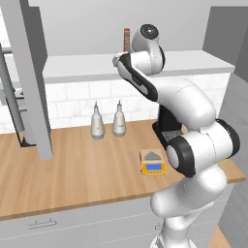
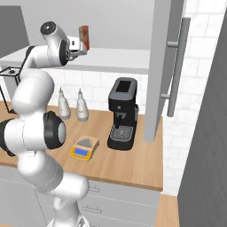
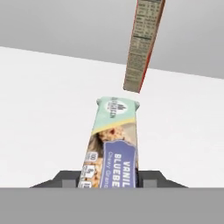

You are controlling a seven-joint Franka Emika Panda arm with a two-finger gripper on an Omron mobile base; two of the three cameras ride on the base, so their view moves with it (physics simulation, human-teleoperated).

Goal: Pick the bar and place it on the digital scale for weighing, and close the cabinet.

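The bar (image 3: 114, 144) is clamped at its near end between the fingertips of the gripper (image 3: 110, 180), on the white cabinet shelf (image 3: 39, 113). It reaches straight ahead of the pincer, the red-orange box (image 3: 142, 48) standing just beyond. It is judged light, slightly pliable and slick-wrapped (a crinkly film), so its narrow sides are best gripped.

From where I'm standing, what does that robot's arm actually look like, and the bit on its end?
The arm is a chain of smooth, rounded glossy white segments with dark, nearly black bands and caps at the joints. No cables show. The tool ends in two small dark grey blocky fingertips.
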